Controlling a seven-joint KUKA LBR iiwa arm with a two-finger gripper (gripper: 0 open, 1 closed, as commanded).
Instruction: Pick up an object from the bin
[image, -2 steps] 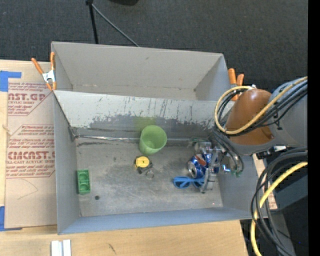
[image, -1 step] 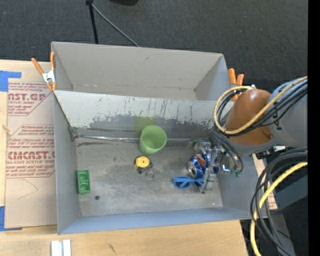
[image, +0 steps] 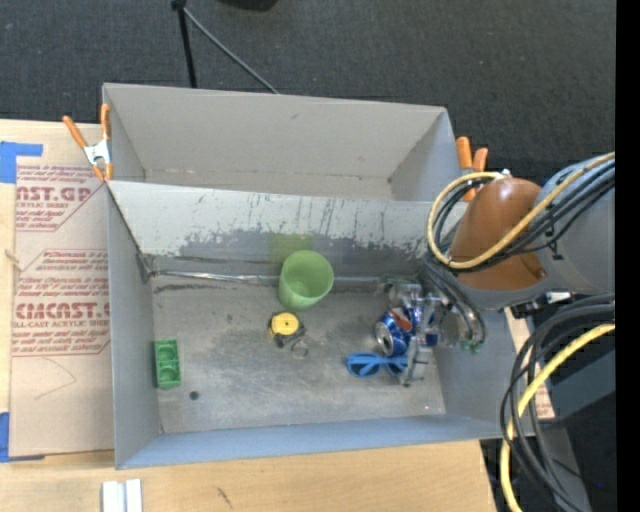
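Seemingly nothing is lifted yet: we see the gripper (image: 412, 340) low at the right end of the bin (image: 300, 150), beside a crumpled blue thing (image: 366, 365) on the floor (open or closed, we cannot tell). Grasping and raising are left; the green cup (image: 305, 277) stands apart.

Grey arm (image: 592, 235), orange wrist cover (image: 500, 235)
Yellow cables (image: 433, 228) loop round the cover's nine o'clock side; black cables (image: 575, 190) cross its top; metal gripper (image: 412, 345) at seven o'clock.
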